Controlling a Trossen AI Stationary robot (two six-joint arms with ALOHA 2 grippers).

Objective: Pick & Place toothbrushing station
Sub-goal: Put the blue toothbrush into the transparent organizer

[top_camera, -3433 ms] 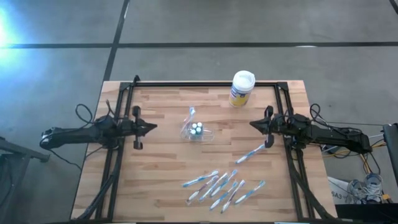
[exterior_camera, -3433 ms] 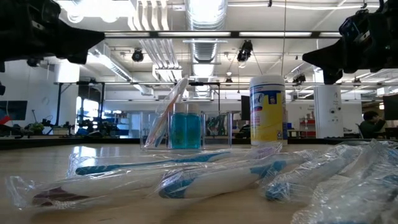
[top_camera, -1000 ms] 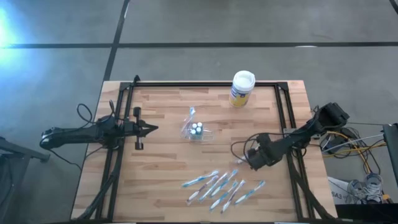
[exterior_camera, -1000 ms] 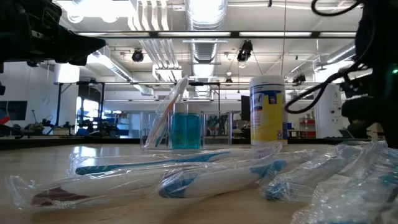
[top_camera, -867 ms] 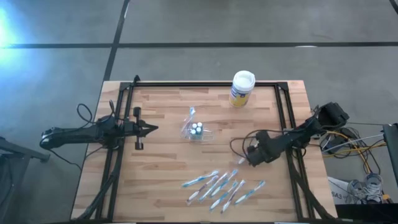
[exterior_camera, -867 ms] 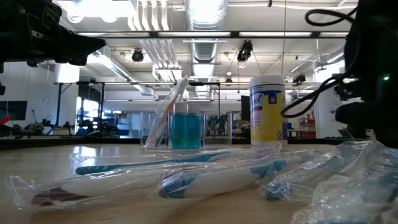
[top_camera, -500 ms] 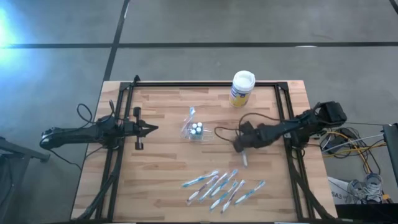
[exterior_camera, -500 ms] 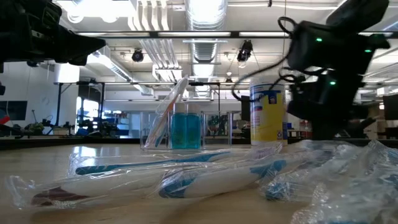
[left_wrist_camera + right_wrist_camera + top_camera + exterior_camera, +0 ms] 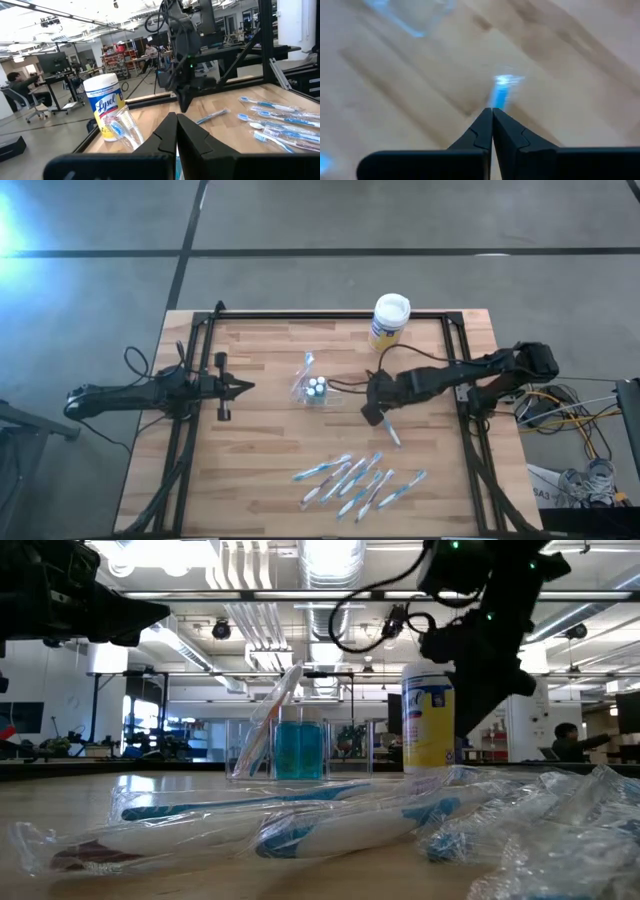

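Your right gripper (image 9: pixel 372 417), shut and empty above a toothbrush (image 9: pixel 389 431), now sits nearer the holder (image 9: pixel 316 390) than a moment ago.

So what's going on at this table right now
The right pincer is shut and empty above a wrapped toothbrush lying on the wooden table beside the clear holder, which already has one brush leaning in it. The loose pile of wrapped toothbrushes lies near the front edge. The left pincer is shut and waits at the left side. A wipes canister stands at the back.
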